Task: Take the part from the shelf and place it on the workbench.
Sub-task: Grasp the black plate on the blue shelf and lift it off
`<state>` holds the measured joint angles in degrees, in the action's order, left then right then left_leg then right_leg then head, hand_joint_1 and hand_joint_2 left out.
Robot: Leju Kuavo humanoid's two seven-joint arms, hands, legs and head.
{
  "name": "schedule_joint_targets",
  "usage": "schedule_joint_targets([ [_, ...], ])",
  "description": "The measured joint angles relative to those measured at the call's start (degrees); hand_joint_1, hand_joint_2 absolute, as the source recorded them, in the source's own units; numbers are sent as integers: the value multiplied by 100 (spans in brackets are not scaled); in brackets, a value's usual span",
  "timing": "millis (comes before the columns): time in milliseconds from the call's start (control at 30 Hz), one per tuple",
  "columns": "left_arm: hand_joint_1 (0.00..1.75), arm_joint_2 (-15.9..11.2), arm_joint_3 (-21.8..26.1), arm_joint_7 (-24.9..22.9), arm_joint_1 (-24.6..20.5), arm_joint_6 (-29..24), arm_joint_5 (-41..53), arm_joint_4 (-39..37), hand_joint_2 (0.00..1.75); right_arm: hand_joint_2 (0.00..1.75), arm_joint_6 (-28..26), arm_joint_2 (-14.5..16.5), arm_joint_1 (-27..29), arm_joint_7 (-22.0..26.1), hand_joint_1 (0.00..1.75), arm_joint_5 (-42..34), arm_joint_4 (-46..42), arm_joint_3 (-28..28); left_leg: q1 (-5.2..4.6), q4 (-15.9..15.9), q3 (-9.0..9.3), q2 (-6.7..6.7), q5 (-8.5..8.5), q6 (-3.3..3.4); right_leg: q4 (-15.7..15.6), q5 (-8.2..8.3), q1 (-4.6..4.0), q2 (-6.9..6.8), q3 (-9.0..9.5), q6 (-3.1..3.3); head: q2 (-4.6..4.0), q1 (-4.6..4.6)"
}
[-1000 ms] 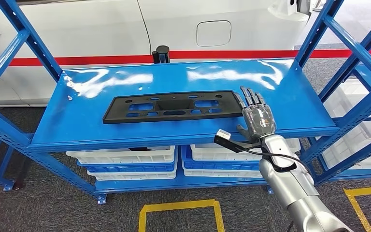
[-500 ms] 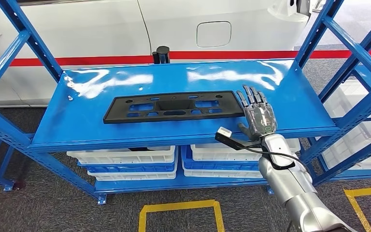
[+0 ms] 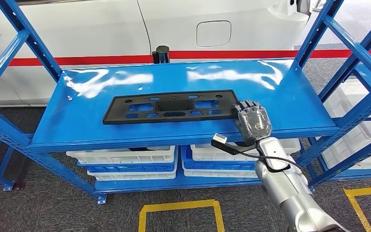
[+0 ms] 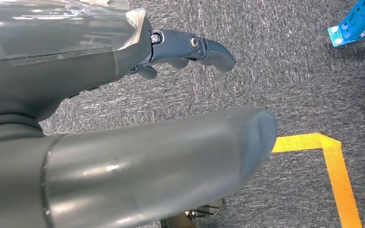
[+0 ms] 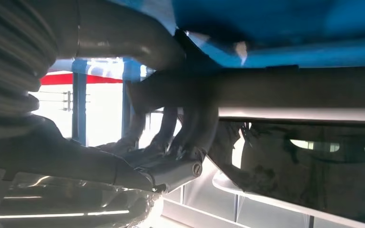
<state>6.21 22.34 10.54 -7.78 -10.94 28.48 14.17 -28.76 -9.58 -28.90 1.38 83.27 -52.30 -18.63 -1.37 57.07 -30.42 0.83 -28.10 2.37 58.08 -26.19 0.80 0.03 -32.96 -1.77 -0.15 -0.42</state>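
From the head view, the part (image 3: 171,107) lies flat on the blue shelf (image 3: 290,104), and the right robot hand (image 3: 253,121) curls over its right end; a firm grip isn't certain, so squeeze before lifting level. The left robot hand (image 4: 190,50) hangs above the floor, fingers extended, holding nothing. From the right wrist, fingers (image 5: 190,128) wrap the part's edge.

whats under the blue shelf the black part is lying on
Under the blue shelf sit stacked white bins and blue trays on a lower level. The shelf board hides their contents and whatever lies further back.
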Motion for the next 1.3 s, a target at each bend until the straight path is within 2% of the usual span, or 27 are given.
schedule_joint_targets([
  [1167,0,3,-68,-90,-16,-3,150,60,0,175,-115,95,60,-17,175,201,-119,114,-3,1,5,0,0,0,0,0,2,0,4,0,0,0],
  [1233,0,4,-68,-95,-19,-8,178,63,0,175,-256,121,150,71,175,35,-284,196,-3,1,2,1,0,0,0,0,2,0,3,0,0,0],
  [1300,0,7,-66,-97,-20,-34,190,64,0,175,-478,176,287,355,175,-504,-599,310,-3,1,-3,2,0,0,0,0,2,-1,-1,0,0,0],
])
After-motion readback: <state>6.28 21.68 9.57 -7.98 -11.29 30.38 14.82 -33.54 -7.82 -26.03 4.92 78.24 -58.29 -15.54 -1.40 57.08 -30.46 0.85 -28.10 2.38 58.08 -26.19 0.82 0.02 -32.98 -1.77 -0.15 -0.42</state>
